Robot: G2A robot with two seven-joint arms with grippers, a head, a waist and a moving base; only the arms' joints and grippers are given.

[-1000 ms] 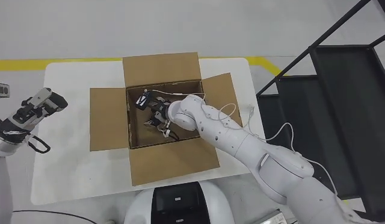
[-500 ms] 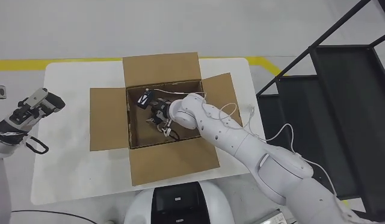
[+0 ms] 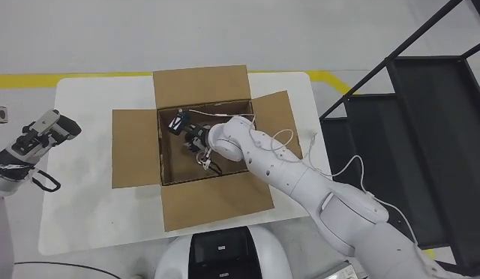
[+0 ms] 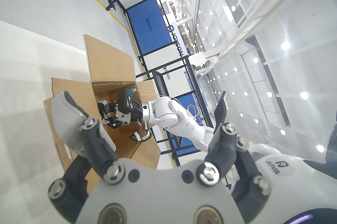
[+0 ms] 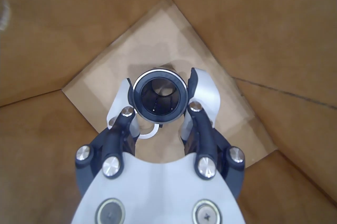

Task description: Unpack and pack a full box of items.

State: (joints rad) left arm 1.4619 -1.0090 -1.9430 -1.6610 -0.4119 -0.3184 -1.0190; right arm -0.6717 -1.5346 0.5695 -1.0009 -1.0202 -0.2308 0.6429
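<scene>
An open cardboard box (image 3: 201, 88) stands on the white table (image 3: 90, 204) with all flaps folded out. My right arm reaches down into it, and my right gripper (image 3: 196, 139) is low inside near the far wall. In the right wrist view that gripper (image 5: 160, 76) is shut on a black hollow cylinder with a metal rim (image 5: 158, 116), standing on the box floor (image 5: 163, 33). The left wrist view shows the box (image 4: 110, 64) and the right gripper (image 4: 106, 114) from the side. My left gripper (image 3: 52, 129) reaches just inside the table's left edge, its fingers (image 4: 65, 109) spread wide with nothing between them.
A black metal staircase (image 3: 420, 129) stands close to the table's right side. My right arm's white cable (image 3: 311, 140) loops over the box's right flap. Bare tabletop lies left of the box and along the front left.
My right gripper has shifted a little toward the box's far wall and closed on the cylinder. The left gripper drifted slightly outward, then stopped.
</scene>
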